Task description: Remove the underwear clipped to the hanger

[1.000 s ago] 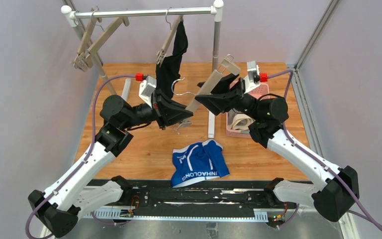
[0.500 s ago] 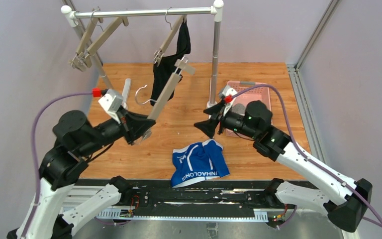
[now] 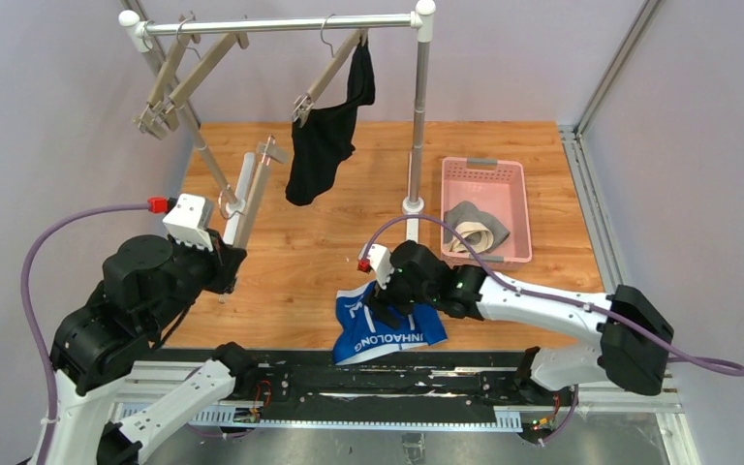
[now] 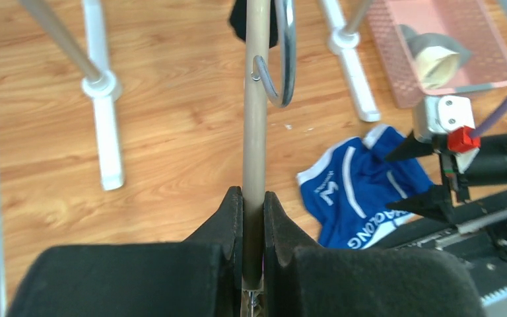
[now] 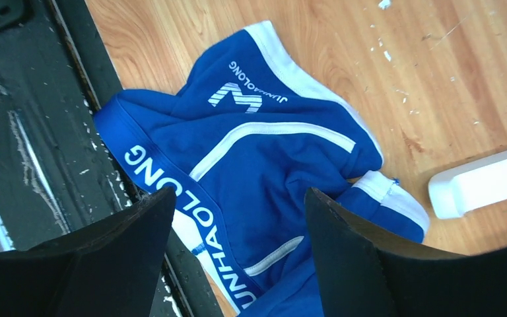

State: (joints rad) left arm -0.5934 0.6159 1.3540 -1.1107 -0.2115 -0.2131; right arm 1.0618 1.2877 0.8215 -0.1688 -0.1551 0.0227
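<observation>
- The blue briefs (image 3: 387, 325) lie crumpled at the near edge of the desk (image 3: 300, 262), already unclipped. The grey briefs (image 3: 475, 228) sit in the pink basket (image 3: 521, 208). Only the black briefs (image 3: 325, 145) hang clipped under the rail (image 3: 281, 24).
- In the last second the right arm (image 3: 533, 302) left the bare hanger (image 4: 255, 99) and dropped low, right jaws wide over the blue pair.
- The left arm (image 3: 145, 281) has swung that hanger leftward, left jaws clamped on its bar.

Looks like a robotics lab test cell: boxed in by pale walls (image 3: 58, 145) and aluminium framing (image 3: 617, 60), with a wooden desk (image 3: 291, 262), cabled robot arms (image 3: 542, 305) bolted to a black base rail (image 3: 387, 386), and a rack (image 3: 271, 24) hung with clip hangers (image 3: 330, 70).
</observation>
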